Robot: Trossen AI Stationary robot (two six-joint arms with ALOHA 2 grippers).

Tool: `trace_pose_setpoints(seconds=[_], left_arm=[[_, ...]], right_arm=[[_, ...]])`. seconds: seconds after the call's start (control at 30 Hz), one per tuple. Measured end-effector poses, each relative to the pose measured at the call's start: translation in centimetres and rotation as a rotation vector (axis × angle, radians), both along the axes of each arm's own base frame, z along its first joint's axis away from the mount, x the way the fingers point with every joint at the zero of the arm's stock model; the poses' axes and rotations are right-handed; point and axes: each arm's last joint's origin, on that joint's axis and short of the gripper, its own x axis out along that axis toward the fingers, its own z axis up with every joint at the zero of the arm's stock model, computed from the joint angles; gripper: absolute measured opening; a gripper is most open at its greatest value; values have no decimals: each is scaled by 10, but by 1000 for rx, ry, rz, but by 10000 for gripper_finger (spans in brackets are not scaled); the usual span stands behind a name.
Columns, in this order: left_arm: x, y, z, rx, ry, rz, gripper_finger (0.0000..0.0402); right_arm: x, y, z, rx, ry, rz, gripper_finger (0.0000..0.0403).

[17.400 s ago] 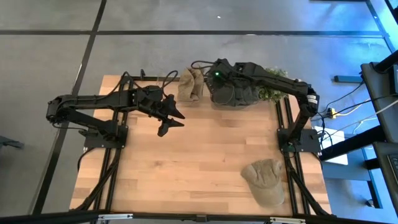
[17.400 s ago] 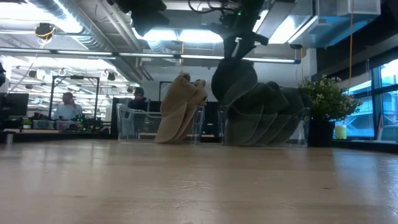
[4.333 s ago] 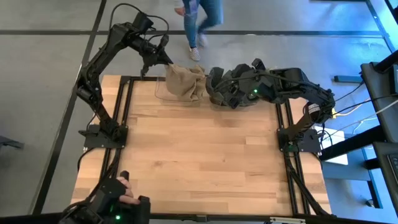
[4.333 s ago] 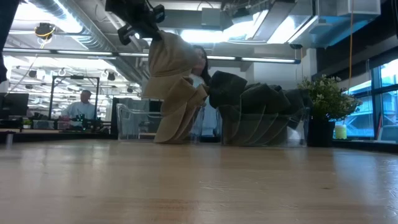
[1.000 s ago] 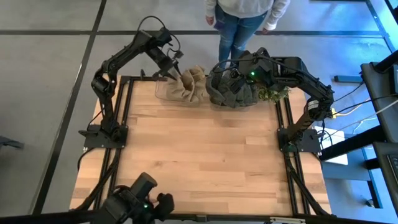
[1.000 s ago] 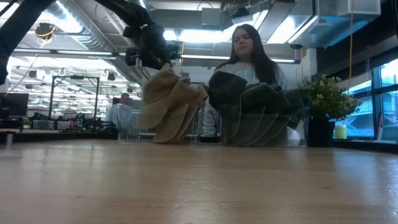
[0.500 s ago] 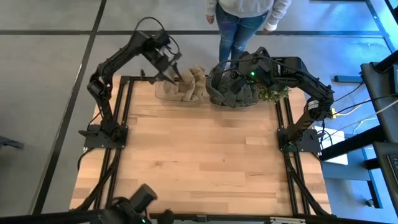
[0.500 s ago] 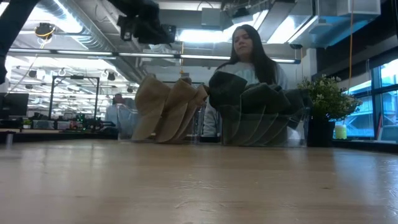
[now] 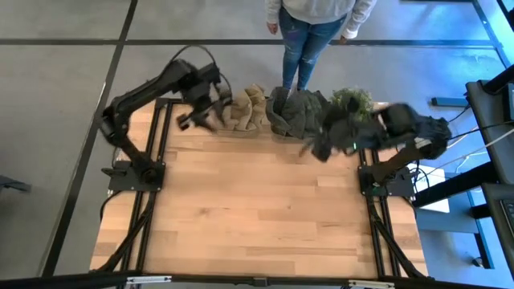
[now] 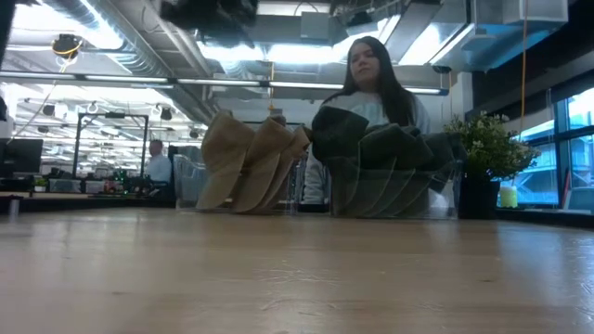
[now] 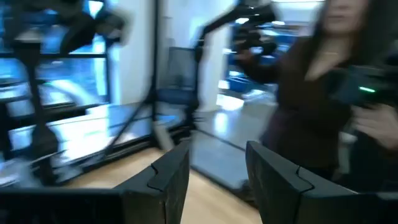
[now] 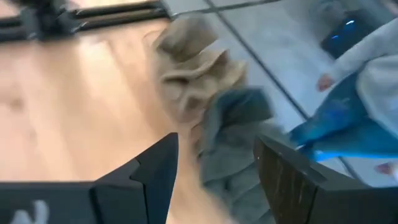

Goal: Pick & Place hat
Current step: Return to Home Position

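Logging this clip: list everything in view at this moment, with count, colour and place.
brown caps: several, tan, stacked in the left transparent bin at the table's far edge
dark caps: several, dark grey, stacked in the right transparent bin next to it
potted plant: one, green, beside the right bin
table: one, light wood
people: three, one in grey top and blue jeans, standing just beyond the bins, one in a dark top near the table, one in the background
left gripper: open, empty, over the far-left edge beside the brown caps
right gripper: open, empty, over the table in front of the dark caps
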Motion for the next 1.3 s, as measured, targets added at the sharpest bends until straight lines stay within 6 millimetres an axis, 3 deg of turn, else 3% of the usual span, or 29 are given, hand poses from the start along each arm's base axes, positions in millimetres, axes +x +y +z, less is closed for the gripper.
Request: trace_pose_setpoints(seconds=[0.13,0.27,0.37,0.5,0.63,0.7,0.77,0.87,1.0,1.13,1.3], left_arm=[[-8,-49,19,23,-40,-131,152],[-8,-92,32,57,-104,-288,152],[7,-124,34,108,-213,-435,152],[43,-174,39,165,-421,-643,152],[57,-220,72,265,-637,-724,152],[58,-234,87,355,-573,-588,152],[61,-242,102,430,-441,-265,152],[57,-240,119,446,-249,291,152],[46,-229,122,308,10,798,152],[20,-223,106,302,227,1057,152],[-6,-233,86,255,171,1070,152]], right_arm=[[1,20,-27,74,-49,128,210],[16,34,-55,158,-163,408,210],[18,40,-69,178,-276,547,210],[18,44,-83,195,-355,630,210],[11,41,-86,191,-389,629,210],[9,40,-85,174,-398,602,210],[9,39,-85,151,-392,584,210],[8,38,-85,111,-383,592,210],[7,38,-86,102,-370,580,210],[-11,31,-92,119,-326,632,210],[-62,9,-112,181,-501,612,210]])
